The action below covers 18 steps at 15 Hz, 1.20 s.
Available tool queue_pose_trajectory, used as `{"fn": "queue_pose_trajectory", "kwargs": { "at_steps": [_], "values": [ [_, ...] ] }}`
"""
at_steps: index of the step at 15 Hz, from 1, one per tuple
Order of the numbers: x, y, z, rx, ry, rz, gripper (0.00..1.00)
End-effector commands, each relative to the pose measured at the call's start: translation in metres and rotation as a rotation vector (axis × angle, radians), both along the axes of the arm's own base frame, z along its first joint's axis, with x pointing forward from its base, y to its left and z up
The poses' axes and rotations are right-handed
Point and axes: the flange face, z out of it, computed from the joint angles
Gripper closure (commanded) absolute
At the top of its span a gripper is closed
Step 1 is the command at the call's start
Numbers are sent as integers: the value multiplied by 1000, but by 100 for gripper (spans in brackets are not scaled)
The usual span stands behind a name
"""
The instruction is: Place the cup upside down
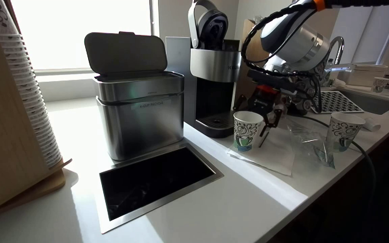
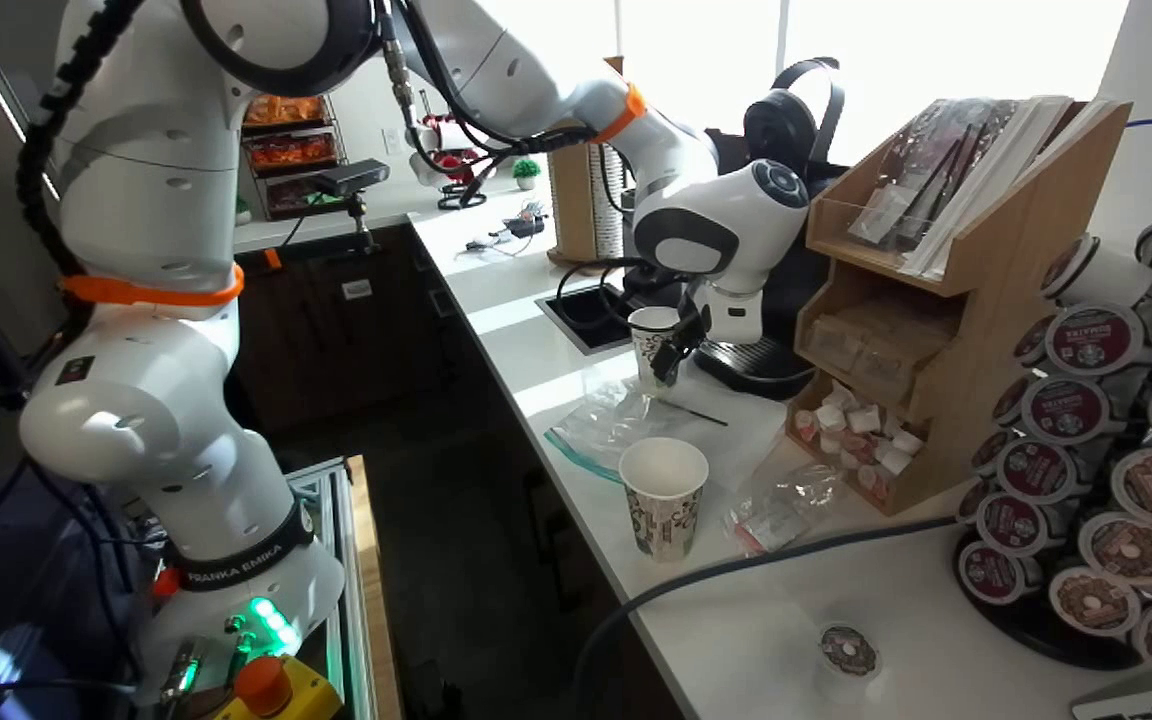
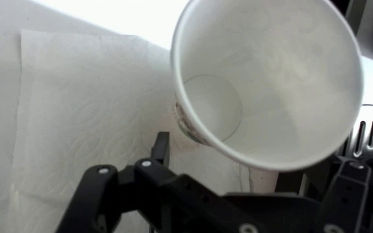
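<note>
The cup (image 1: 247,130), white paper with a green and dark printed pattern, stands upright on a white napkin (image 1: 279,161) beside the coffee machine. Its open mouth (image 3: 270,84) faces up and fills much of the wrist view. My gripper (image 1: 253,114) is low at the cup's side, its jaws spread wide. One of its fingers (image 3: 163,145) shows a gap to the cup wall. Its opposite finger is partly hidden behind the rim, so I cannot tell whether it touches. In an exterior view the cup (image 2: 648,345) is partly covered by the gripper.
A similar paper cup (image 2: 664,500) stands upright near the counter's front edge, with a clear plastic bag (image 2: 606,430) between. The coffee machine (image 1: 214,64) rises close behind the gripper. A steel bin (image 1: 140,125) and a framed counter opening (image 1: 219,175) lie beyond. A thin dark stick (image 2: 691,413) rests on the napkin.
</note>
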Motion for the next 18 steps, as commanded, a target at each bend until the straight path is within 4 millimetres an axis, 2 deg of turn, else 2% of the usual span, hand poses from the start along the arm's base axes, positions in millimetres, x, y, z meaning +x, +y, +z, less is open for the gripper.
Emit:
{"fn": "queue_pose_trajectory", "kwargs": {
  "at_steps": [1,18],
  "values": [
    [8,0,-6,58,21,1,0],
    [15,-2,-14,121,54,-27,0]
  ]
}}
